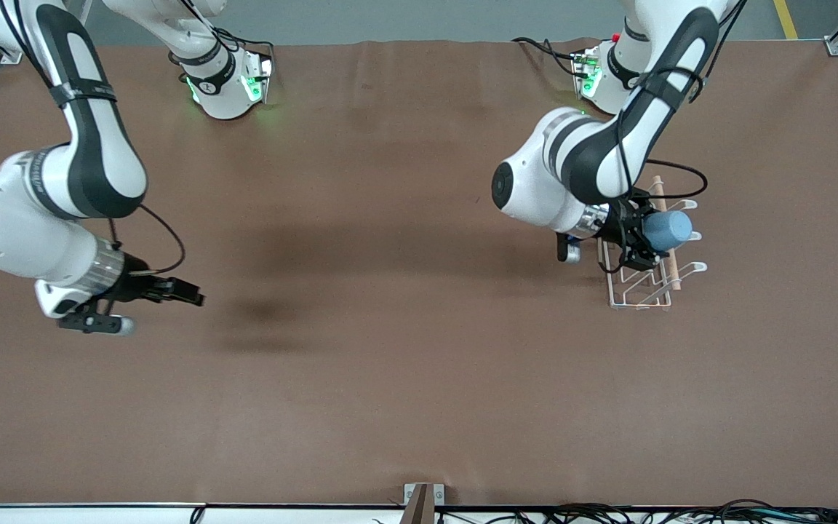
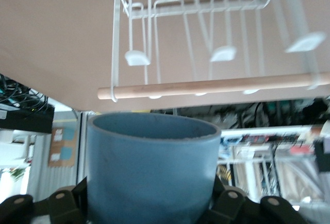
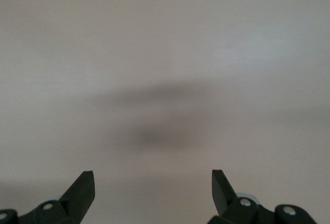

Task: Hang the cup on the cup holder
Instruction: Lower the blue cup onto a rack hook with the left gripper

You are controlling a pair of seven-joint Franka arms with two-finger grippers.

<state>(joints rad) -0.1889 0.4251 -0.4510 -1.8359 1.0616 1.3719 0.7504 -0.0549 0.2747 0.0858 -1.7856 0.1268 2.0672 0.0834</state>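
Matte blue tapered cup (image 1: 668,230) clamped in my left gripper (image 1: 644,240), held over the white wire cup holder (image 1: 644,287) by its wooden rod (image 2: 216,86). Right gripper (image 1: 172,291) moves, fingers apart, over the brown matte bench (image 1: 390,364).

cup (image 1: 668,230): small matte light-blue tumbler, no handle, darker rim; is upside down in the air, clamped in the left gripper (image 1: 643,240), over the rack's wooden rod.
rack (image 1: 641,287): white wire frame, rectangular base, loop-tipped prongs, light wooden rod (image 2: 216,86) along the top; stands on the table toward the left arm's end, midway between the base edge and the front-camera edge.
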